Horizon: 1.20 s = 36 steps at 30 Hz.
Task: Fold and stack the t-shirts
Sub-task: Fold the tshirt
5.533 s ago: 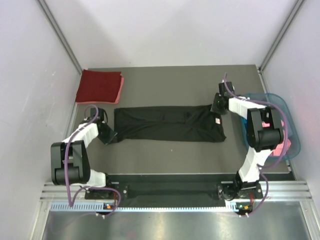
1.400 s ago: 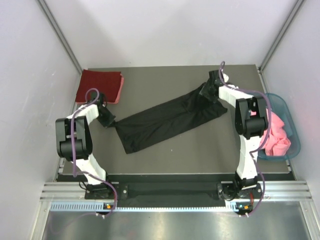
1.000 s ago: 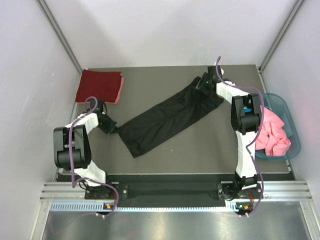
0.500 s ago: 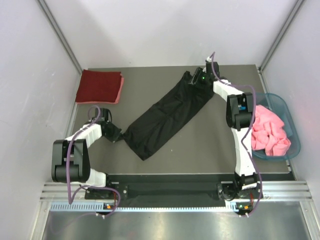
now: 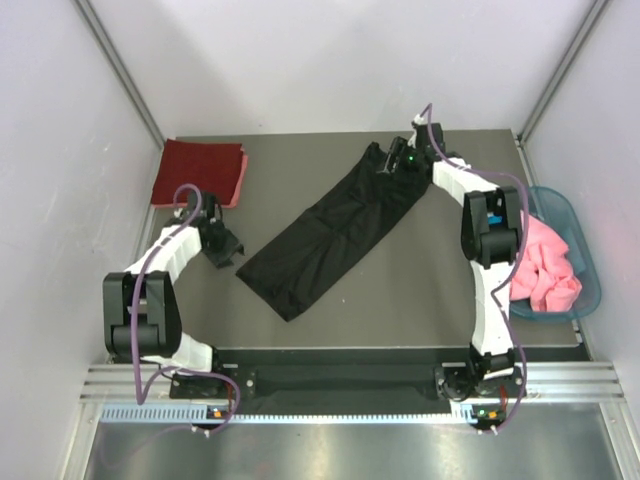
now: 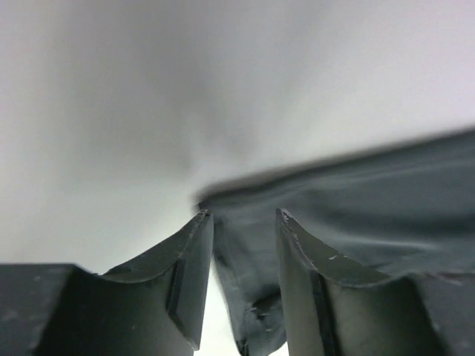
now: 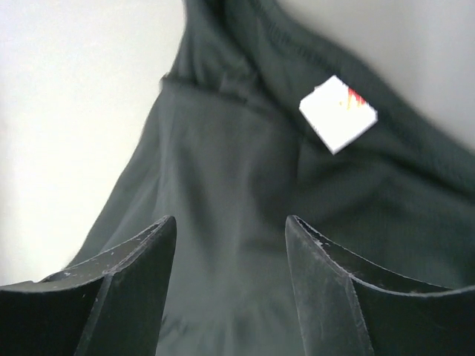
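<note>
Top external view, read from left to right: at the upper left of the table (image 5: 420, 300) a folded dark red t-shirt (image 5: 198, 170) sits squarely on a folded pink t-shirt (image 5: 241, 180), whose edge shows along the right side. This is judged to be the stack, placed in the corner so the middle is free for folding. Below and just right of it, the left gripper (image 5: 226, 250) hangs low beside the lower-left end of the black t-shirt (image 5: 330, 232). The left wrist view shows its fingers parted by a narrow gap, dark cloth beyond them and nothing clamped. The black t-shirt lies flat as a long narrow strip, running diagonally from lower left of centre to the upper right, apparently already folded lengthwise. At its upper-right end the right gripper (image 5: 398, 163) is over the collar. The right wrist view shows its jaws wide apart above the cloth near the white neck label (image 7: 338, 113), gripping nothing. Both ends lie free, so the strip looks ready for an end-to-end fold. At the far right a teal basket (image 5: 590, 262) holds bunched pink garments (image 5: 545, 268), not yet folded. Nothing lies between strip and stack. The right arm stands at the basket's left rim and may hamper a pick there.
</note>
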Each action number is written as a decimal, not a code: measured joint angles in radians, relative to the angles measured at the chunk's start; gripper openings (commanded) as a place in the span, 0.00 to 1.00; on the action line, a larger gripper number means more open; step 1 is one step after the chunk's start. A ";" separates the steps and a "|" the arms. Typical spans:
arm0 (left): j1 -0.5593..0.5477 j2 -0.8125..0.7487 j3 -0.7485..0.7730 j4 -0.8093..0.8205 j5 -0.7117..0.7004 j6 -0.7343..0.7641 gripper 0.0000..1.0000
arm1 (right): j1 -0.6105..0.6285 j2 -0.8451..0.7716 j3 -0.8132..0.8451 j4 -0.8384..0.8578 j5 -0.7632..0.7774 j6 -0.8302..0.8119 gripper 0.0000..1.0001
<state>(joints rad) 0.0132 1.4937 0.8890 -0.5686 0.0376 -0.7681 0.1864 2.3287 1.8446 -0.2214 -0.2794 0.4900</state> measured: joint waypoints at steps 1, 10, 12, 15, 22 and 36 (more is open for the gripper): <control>0.000 0.002 0.026 0.000 0.005 0.029 0.47 | -0.002 -0.028 -0.019 -0.016 0.000 -0.001 0.62; 0.000 0.035 0.164 0.006 0.143 0.302 0.48 | -0.013 -0.280 -0.241 -0.057 0.056 -0.017 0.61; -0.002 0.076 0.164 -0.003 0.180 0.356 0.48 | -0.013 -0.306 -0.314 -0.070 0.086 -0.016 0.60; -0.027 0.143 0.164 -0.031 0.170 0.415 0.48 | -0.016 -0.312 -0.382 -0.084 0.134 -0.011 0.58; -0.061 0.209 0.163 -0.069 0.126 0.478 0.49 | -0.061 -0.312 -0.439 -0.058 0.198 0.017 0.52; -0.060 0.275 0.216 -0.123 0.066 0.483 0.40 | -0.130 -0.224 -0.401 0.112 0.221 0.102 0.48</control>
<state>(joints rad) -0.0467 1.7683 1.1046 -0.6918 0.1036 -0.2848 0.0559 2.1048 1.4433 -0.1093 -0.0582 0.5919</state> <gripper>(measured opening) 0.418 0.487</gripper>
